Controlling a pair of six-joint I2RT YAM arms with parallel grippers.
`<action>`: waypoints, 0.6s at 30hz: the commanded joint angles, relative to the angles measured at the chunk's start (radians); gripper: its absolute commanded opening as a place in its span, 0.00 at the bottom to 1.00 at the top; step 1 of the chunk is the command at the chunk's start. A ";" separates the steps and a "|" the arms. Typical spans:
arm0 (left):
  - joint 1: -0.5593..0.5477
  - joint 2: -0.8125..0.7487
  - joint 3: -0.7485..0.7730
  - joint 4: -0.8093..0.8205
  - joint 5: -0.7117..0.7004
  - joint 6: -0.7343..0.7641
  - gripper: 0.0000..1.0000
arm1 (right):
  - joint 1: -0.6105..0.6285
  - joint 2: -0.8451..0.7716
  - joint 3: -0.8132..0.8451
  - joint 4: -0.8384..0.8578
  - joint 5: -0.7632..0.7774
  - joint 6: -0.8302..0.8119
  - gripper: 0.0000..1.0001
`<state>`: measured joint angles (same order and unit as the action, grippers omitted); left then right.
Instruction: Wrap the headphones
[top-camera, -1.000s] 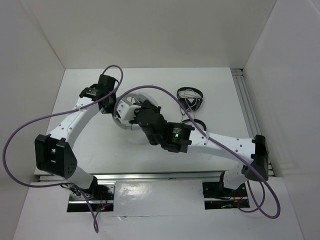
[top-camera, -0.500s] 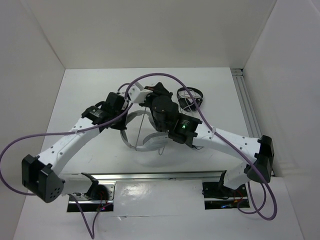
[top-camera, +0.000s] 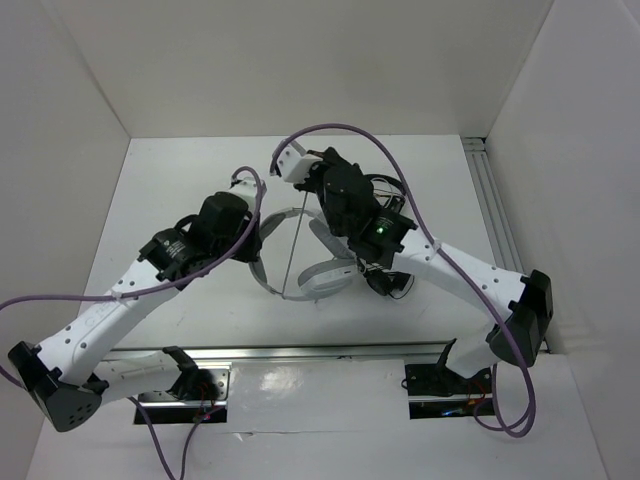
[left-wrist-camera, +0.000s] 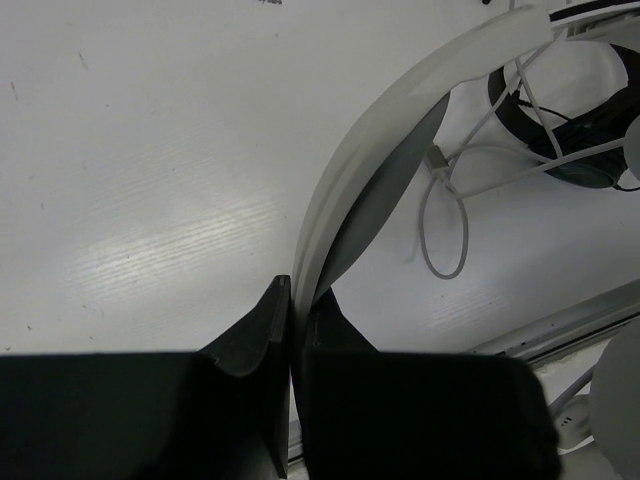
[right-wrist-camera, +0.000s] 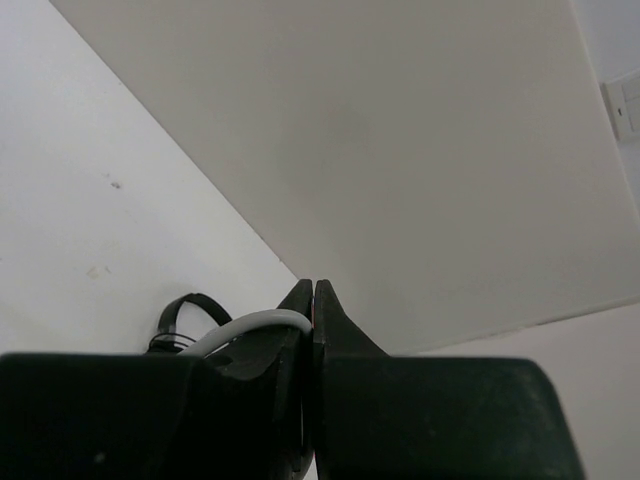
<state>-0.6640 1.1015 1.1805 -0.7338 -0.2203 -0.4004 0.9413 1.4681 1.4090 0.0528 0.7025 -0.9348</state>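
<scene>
The light grey headphones (top-camera: 325, 281) are held up at the table's middle, their headband arcing between the two arms. My left gripper (top-camera: 256, 240) is shut on the headband (left-wrist-camera: 345, 190), which runs up and right from the jaws (left-wrist-camera: 293, 300). My right gripper (top-camera: 305, 185) is raised behind the headphones and shut on the thin grey cable (right-wrist-camera: 255, 322). The cable (top-camera: 292, 245) runs taut in a straight line from that gripper down to the near side of the headphones. A slack loop of cable (left-wrist-camera: 445, 230) lies on the table. The earcups are in plain view between the arms.
Two small black headphones lie at the right: one (top-camera: 385, 195) behind the right wrist, one (top-camera: 388, 283) partly under the right arm; one also shows in the left wrist view (left-wrist-camera: 585, 150). White walls enclose the table. A metal rail (top-camera: 490, 200) runs along the right edge.
My right gripper has moved toward the far wall with the cable, pulling it taut. My left arm has swung right and nearer with the headband. The headphones have shifted right.
</scene>
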 joint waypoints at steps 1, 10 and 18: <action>-0.046 -0.020 0.005 -0.193 0.062 0.075 0.00 | -0.093 -0.046 0.110 0.104 -0.061 0.062 0.08; -0.105 -0.097 0.079 -0.205 0.156 0.089 0.00 | -0.229 -0.014 0.160 -0.114 -0.402 0.226 0.10; -0.105 -0.158 0.146 -0.185 0.165 0.115 0.00 | -0.312 0.029 0.196 -0.171 -0.685 0.424 0.09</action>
<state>-0.7303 0.9859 1.2842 -0.7650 -0.1841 -0.3653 0.7128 1.4929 1.5200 -0.2272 0.0456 -0.6235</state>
